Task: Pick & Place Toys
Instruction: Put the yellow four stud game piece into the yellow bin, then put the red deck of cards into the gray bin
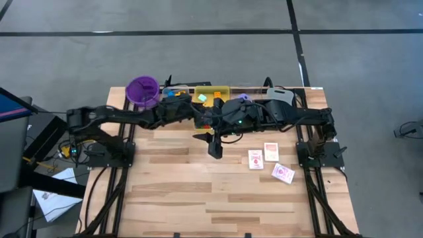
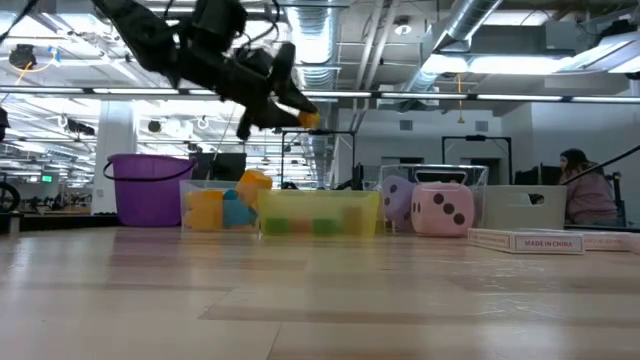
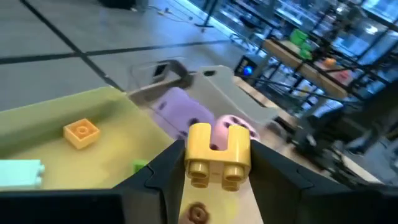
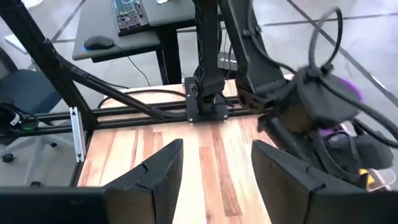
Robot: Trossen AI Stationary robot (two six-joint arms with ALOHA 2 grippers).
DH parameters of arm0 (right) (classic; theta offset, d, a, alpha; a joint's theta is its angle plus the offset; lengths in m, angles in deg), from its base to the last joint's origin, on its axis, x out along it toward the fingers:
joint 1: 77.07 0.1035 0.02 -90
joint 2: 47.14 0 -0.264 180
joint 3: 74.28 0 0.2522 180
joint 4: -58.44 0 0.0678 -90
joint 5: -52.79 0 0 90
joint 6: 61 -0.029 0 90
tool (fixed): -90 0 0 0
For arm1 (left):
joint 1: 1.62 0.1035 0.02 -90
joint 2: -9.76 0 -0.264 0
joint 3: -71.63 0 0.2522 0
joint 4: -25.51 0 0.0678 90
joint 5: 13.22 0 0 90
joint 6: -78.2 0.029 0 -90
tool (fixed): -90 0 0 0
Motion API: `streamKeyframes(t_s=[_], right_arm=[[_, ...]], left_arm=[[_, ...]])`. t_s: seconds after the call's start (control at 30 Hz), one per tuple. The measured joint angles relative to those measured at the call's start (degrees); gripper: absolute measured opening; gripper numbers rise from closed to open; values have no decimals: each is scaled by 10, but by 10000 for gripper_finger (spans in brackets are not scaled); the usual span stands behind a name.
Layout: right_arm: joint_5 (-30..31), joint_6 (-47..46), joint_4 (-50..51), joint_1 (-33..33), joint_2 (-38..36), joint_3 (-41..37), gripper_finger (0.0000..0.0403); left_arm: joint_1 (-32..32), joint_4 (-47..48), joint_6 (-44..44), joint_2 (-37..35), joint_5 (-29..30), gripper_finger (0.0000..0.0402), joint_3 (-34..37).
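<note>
The left gripper (image 3: pixel 217 163) is clamped on a small yellow plastic building block (image 3: pixel 218 154) with two round studs facing the wrist camera, and it hangs in the air above the translucent yellow rectangular tray (image 1: pixel 212 93) at the far edge of the wooden table (image 1: pixel 198 198); in the low view the left gripper (image 2: pixel 293 108) shows well above that tray (image 2: pixel 318 213) with the block's yellow tip (image 2: pixel 310 119) poking from its fingers. Inside the tray lie an orange square block (image 3: pixel 81 132), a pale green block (image 3: pixel 21 173) and a small bright green piece (image 3: pixel 140 166). Just beside the tray, on the side away from the round purple cup (image 1: pixel 143 91), sit the purple die (image 3: pixel 181 111) and the pink die (image 2: pixel 443 209) with dark spots, and beyond them the grey rectangular tray (image 1: pixel 279 94). Between the cup and the yellow tray stands a clear tray (image 2: pixel 215 207) holding yellow, blue and orange blocks (image 2: pixel 232 204). The right gripper (image 1: pixel 214 144) hangs over the bare wood on the near side of the yellow tray, its dark fingers (image 4: pixel 163 165) standing apart with nothing between them. Three small red-patterned cards (image 1: pixel 264 158) lie flat on the wood, well apart from the tray, near the right arm's base. In the low view a person (image 2: pixel 587 191) sits in the room behind the table.
</note>
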Motion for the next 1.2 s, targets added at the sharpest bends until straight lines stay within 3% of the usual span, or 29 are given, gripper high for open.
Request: streamKeyframes(t_s=[0.13, 0.4, 0.53, 0.67, 0.77, 0.87, 1.0, 1.07, 1.2], right_arm=[[-5, -16, 7, 3, 0, 0, 184], [-5, -28, 19, 3, 0, 0, 184], [-6, -53, 13, -1, 0, 0, 184], [4, -93, 32, -1, -1, 1, 184], [85, -124, 79, 19, -7, 13, 184], [247, -171, 191, 60, -12, 32, 184], [452, -394, 383, 120, -10, 32, 184], [498, -524, 407, 147, -6, 22, 184], [542, -620, 392, 198, 1, -30, 184]], left_arm=[[12, -18, -9, 34, -5, 174, 0], [17, -26, -33, 32, -35, 246, 0], [17, -46, -104, 16, -93, 273, 0], [12, -48, -112, -1, -167, 282, 0], [-2, -49, -113, -13, -199, 281, 0], [-28, -48, -113, -22, -205, 279, 0], [-74, -47, -100, -24, -204, 278, 0], [-97, -47, -89, -24, -200, 278, 0], [-131, -47, -71, -24, -199, 278, 0]])
